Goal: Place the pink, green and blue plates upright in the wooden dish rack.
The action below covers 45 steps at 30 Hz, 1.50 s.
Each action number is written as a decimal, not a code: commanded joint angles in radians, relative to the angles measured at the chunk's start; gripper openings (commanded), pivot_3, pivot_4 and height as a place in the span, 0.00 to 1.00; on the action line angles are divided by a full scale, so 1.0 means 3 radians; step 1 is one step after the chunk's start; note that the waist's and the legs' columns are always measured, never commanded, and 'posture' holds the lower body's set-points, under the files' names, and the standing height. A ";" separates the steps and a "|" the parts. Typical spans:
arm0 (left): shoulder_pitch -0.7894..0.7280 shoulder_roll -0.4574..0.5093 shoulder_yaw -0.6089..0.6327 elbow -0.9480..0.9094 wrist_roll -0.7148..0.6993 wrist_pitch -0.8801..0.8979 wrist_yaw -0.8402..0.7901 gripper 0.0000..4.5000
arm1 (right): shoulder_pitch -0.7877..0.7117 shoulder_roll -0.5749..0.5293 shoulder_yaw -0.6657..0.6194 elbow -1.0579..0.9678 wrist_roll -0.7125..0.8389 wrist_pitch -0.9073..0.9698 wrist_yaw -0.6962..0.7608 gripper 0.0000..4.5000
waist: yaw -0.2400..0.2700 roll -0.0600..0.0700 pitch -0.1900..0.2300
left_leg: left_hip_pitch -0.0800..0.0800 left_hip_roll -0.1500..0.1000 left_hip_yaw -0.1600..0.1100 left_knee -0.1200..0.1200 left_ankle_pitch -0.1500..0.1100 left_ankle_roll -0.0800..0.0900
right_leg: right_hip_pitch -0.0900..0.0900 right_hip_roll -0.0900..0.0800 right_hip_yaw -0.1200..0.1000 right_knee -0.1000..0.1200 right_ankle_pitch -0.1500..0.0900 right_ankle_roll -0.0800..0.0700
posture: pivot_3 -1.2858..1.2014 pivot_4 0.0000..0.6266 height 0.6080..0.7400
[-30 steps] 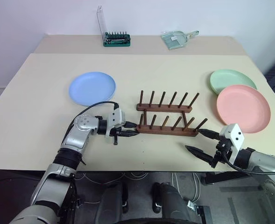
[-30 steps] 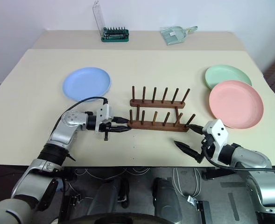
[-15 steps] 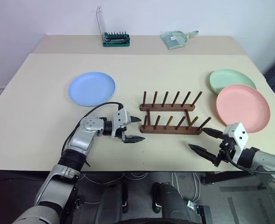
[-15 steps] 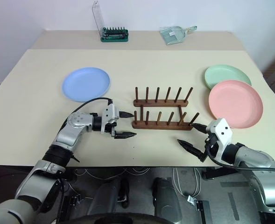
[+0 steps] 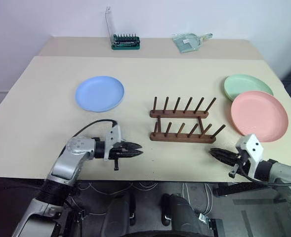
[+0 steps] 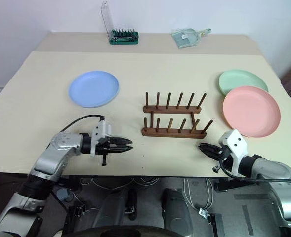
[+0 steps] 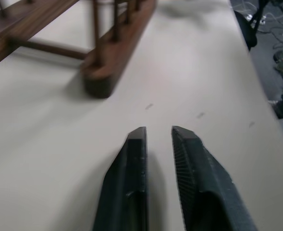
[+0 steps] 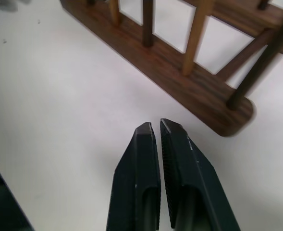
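The wooden dish rack [image 5: 182, 121] stands with no plate in it at the table's middle. The blue plate [image 5: 100, 93] lies flat to its far left. The green plate [image 5: 244, 84] and pink plate [image 5: 259, 115] lie flat on the right, the pink one overlapping the green one's rim. My left gripper [image 5: 138, 149] hovers left of the rack's near rail [image 7: 107, 62], apart from it. A narrow gap shows between its fingers [image 7: 136, 144], with nothing in it. My right gripper [image 5: 212, 152] is shut and holds nothing, just in front of the rack's right end [image 8: 213, 106].
A green bit case [image 5: 125, 43] with an upright clear lid and a clear dustpan-like item [image 5: 189, 41] sit at the table's far edge. Both grippers are close to the table's front edge [image 5: 175, 175].
My left gripper let go of the rack's left end, opened wide, drew back toward the front edge and narrowed again. My right gripper closed from open. The rack now sits straighter.
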 commanded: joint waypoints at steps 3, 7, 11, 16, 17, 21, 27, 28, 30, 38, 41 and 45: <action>-0.0097 -0.0228 -0.0238 -0.0056 0.0286 0.0213 0.0534 0.25 | -0.0146 0.0002 0.0118 -0.0084 -0.0131 0.0103 -0.0173 0.01 | -0.0018 0.0000 0.0000 | -0.0001 0.0000 0.0001 -0.0001 -0.0002 0.0003 | 0.0009 0.0000 0.0000 0.0001 0.0001 0.0000 | 0.52 0.24 1.00; -0.0105 -0.0441 -0.0214 0.0003 0.0338 0.0305 0.0860 0.25 | -0.0328 0.0037 0.0278 -0.0090 -0.0280 0.0128 -0.0330 0.01 | -0.0016 0.0000 0.0000 | 0.0000 0.0001 0.0001 -0.0002 0.0002 0.0010 | 0.0006 0.0006 0.0000 0.0008 0.0003 -0.0002 | 0.52 0.24 1.00; -0.0121 -0.0487 -0.0198 0.0094 0.0442 0.0218 0.1072 0.25 | -0.0533 0.0080 0.0400 0.0086 -0.0424 0.0121 -0.0474 0.01 | -0.0015 0.0000 0.0000 | 0.0000 0.0001 0.0001 -0.0002 0.0004 0.0012 | 0.0006 0.0007 -0.0001 0.0010 0.0002 -0.0001 | 0.52 0.24 1.00; -0.0118 -0.0513 -0.0141 0.0110 0.0412 0.0183 0.1211 0.25 | -0.0713 0.0139 0.0517 0.0339 -0.0584 -0.0042 -0.0526 0.01 | -0.0015 0.0000 0.0000 | 0.0000 -0.0001 0.0002 0.0000 0.0003 0.0011 | 0.0006 0.0005 -0.0001 0.0009 0.0002 -0.0002 | 0.52 0.24 1.00; -0.0131 -0.0527 -0.0124 0.0123 0.0407 0.0200 0.1251 0.25 | -0.0745 0.0159 0.0531 0.0387 -0.0600 -0.0079 -0.0527 0.01 | -0.0015 0.0000 0.0000 | 0.0000 -0.0001 0.0002 0.0000 0.0003 0.0011 | 0.0006 0.0005 -0.0001 0.0009 0.0003 -0.0003 | 0.52 0.24 1.00; -0.0180 -0.0530 -0.0115 0.0181 0.0437 0.0139 0.1331 0.25 | -0.0841 0.0197 0.0545 0.0556 -0.0652 -0.0205 -0.0514 0.01 | -0.0015 0.0000 0.0000 | 0.0000 0.0000 0.0002 0.0000 0.0004 0.0012 | 0.0006 0.0006 -0.0001 0.0009 0.0003 -0.0003 | 0.52 0.24 1.00; -0.0277 -0.0563 -0.0077 0.0371 0.0469 0.0067 0.1469 0.25 | -0.1077 0.0281 0.0639 0.0936 -0.0792 -0.0455 -0.0539 0.01 | -0.0020 0.0000 0.0000 | 0.0001 0.0000 0.0002 0.0001 0.0004 0.0013 | 0.0007 0.0007 -0.0001 0.0011 0.0004 -0.0003 | 0.52 0.24 1.00; -0.0290 -0.0567 -0.0073 0.0396 0.0468 0.0065 0.1481 0.25 | -0.1107 0.0294 0.0647 0.0978 -0.0806 -0.0483 -0.0537 0.01 | -0.0019 0.0000 0.0000 | 0.0001 -0.0001 0.0002 0.0001 0.0004 0.0013 | 0.0007 0.0007 -0.0001 0.0011 0.0004 -0.0003 | 0.52 0.24 1.00; -0.0324 -0.0581 -0.0051 0.0454 0.0470 0.0037 0.1527 0.25 | -0.1181 0.0322 0.0670 0.1082 -0.0839 -0.0553 -0.0532 0.01 | -0.0020 0.0000 0.0000 | 0.0000 -0.0001 0.0002 0.0001 0.0004 0.0013 | 0.0007 0.0007 -0.0001 0.0011 0.0006 -0.0005 | 0.52 0.24 1.00; -0.0445 -0.0647 0.0039 0.0678 0.0522 -0.0084 0.1750 0.25 | -0.1509 0.0434 0.0743 0.1557 -0.0956 -0.0866 -0.0531 0.01 | -0.0023 0.0000 0.0000 | 0.0001 0.0000 0.0003 0.0003 0.0005 0.0014 | 0.0008 0.0007 -0.0001 0.0013 0.0009 -0.0007 | 0.52 0.24 1.00; -0.0482 -0.0678 0.0077 0.0767 0.0545 -0.0099 0.1834 0.25 | -0.1611 0.0462 0.0770 0.1700 -0.0980 -0.0958 -0.0530 0.01 | -0.0021 0.0000 0.0000 | 0.0001 -0.0001 0.0004 0.0003 0.0005 0.0014 | 0.0008 0.0007 -0.0001 0.0013 0.0010 -0.0007 | 0.52 0.24 1.00; -0.0538 -0.0711 0.0112 0.0894 0.0548 -0.0127 0.1903 0.25 | -0.1743 0.0504 0.0805 0.1891 -0.1031 -0.1080 -0.0530 0.01 | -0.0025 0.0000 0.0000 | 0.0002 -0.0001 0.0004 0.0004 0.0006 0.0014 | 0.0008 0.0007 -0.0001 0.0015 0.0010 -0.0006 | 0.52 0.24 1.00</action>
